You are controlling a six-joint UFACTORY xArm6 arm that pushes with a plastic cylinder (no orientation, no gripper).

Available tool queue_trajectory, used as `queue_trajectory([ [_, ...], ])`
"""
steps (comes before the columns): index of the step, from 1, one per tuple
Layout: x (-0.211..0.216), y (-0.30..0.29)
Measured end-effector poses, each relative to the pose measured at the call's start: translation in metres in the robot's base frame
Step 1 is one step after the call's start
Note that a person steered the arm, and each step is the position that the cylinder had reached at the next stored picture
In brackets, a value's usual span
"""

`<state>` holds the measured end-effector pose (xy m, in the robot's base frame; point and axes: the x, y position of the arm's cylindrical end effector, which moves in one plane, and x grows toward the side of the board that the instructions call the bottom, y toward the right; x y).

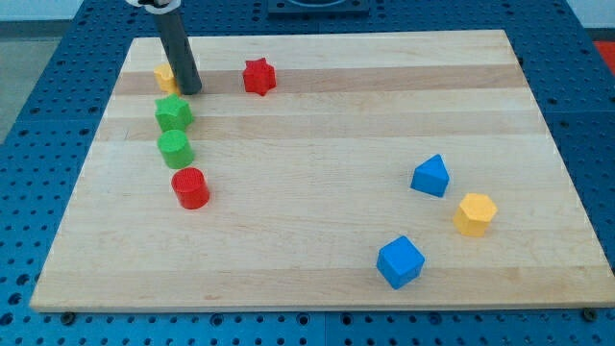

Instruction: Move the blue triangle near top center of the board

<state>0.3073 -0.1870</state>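
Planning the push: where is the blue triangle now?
The blue triangle sits right of centre, just up-left of the yellow block and above the blue cube.

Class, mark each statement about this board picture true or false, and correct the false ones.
1. My tip stands beside the blue triangle. False: it is near the view's top left, next to a yellow block that the rod partly hides.
2. The red star lies near the view's top edge of the board. True.
3. Two green blocks sit one below the other at the view's left. True.
4. The blue cube is above the blue triangle in the view. False: it is below it, nearer the view's bottom.
5. The red cylinder lies below the green blocks. True.
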Motion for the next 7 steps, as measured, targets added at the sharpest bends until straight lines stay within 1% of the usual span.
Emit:
queue_trajectory([
  [2, -0.036, -0.022],
  [3, -0.031, 0.047],
  [4, -0.032, 0.087],
  [5, -0.031, 0.086],
  [6, 0.029, 0.079],
  [7, 0.104, 0.102],
])
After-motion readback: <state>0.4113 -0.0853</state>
